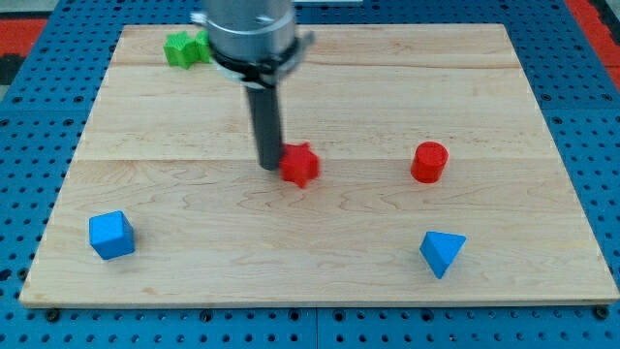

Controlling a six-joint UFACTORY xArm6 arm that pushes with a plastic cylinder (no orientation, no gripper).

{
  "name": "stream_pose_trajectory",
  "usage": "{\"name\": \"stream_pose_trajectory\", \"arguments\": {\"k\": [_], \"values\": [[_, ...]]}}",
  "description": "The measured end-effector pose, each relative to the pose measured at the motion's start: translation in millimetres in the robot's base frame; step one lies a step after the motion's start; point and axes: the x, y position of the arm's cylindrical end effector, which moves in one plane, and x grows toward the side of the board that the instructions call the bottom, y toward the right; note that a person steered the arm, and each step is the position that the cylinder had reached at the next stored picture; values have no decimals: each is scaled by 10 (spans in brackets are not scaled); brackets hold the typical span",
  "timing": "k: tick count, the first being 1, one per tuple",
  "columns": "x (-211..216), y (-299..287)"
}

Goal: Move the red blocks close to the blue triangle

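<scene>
My tip (268, 166) touches the red star block (300, 165) on its left (no pincer fitted). Off-centre push may spin it past the blue triangle (442, 252).

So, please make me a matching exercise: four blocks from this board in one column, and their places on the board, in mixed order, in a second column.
Column 1:
1. red star-shaped block
2. red cylinder
3. blue cube
4. blue triangle

Column 2:
A. near the board's bottom-left corner in the view
B. below the red cylinder, toward the view's bottom right
C. right beside my tip, on its right in the view
D. right of centre, above the blue triangle in the view

Pairs: 1-C, 2-D, 3-A, 4-B
</scene>
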Motion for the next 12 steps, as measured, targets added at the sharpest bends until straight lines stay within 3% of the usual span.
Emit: {"name": "stream_pose_trajectory", "arguments": {"k": [1,3,4,6,7,8,9,10,11,12], "values": [[201,948],[-360,1167],[-344,1522],[411,1740],[177,1960],[252,2499],[641,2257],[594,2161],[360,1911],[-21,2123]]}}
